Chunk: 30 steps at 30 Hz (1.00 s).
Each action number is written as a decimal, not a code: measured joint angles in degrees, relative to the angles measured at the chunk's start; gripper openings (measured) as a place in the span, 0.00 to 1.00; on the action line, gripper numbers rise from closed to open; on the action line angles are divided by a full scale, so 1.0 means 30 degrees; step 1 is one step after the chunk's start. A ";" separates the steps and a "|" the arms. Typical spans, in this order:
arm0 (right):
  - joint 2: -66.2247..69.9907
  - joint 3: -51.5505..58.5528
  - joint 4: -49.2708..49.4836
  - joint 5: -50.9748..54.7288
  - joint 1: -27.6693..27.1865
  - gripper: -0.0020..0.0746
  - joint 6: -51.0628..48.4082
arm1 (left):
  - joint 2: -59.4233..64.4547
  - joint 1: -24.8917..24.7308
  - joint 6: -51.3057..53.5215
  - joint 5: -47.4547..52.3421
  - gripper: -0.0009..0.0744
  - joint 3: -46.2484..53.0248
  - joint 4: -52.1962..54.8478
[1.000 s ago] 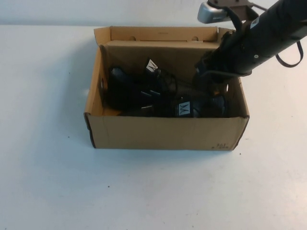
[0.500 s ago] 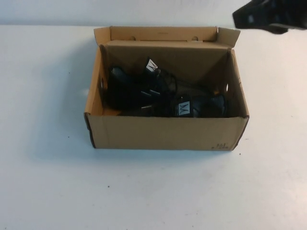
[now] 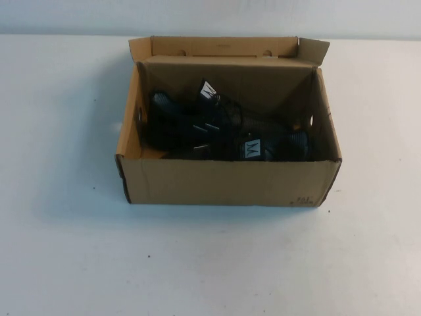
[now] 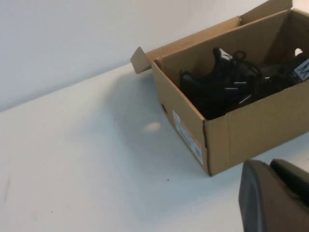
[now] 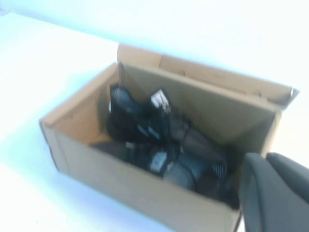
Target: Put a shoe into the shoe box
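The brown cardboard shoe box (image 3: pixel 223 184) stands open on the white table with its flap lid up at the back. Two black shoes lie inside. One shoe (image 3: pixel 184 122) sits toward the left end, the other (image 3: pixel 263 146) along the front wall toward the right. No arm shows in the high view. My left gripper (image 4: pixel 270 169) is shut and empty, high over the table, off the shoe box's (image 4: pixel 251 125) near corner. My right gripper (image 5: pixel 265 157) is shut and empty, raised beside the shoe box (image 5: pixel 120 179), looking down at the shoes (image 5: pixel 140 121).
White table (image 3: pixel 66 250) lies all around the box. A pale wall (image 3: pixel 210 16) runs along its far edge. A small label (image 4: pixel 186 135) is stuck on the box's end wall.
My right arm, which hung over the box's right end a second ago, has pulled up and away and left the high view. Both shoes lie unmoved in the box.
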 joint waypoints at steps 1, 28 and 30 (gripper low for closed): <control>-0.0475 0.0573 0.0000 -0.0184 0.0000 0.01 0.0000 | 0.0000 0.0000 0.0371 0.0000 0.01 -0.0002 -0.0358; -0.8264 0.8815 -0.0039 -0.3948 0.0000 0.01 0.0000 | 0.0000 0.0000 0.1226 0.1981 0.01 -0.0002 -0.5600; -0.8264 0.8815 -0.0039 -0.3863 0.0000 0.01 0.0000 | 0.0000 0.0000 0.1226 0.1981 0.01 -0.0002 -0.5551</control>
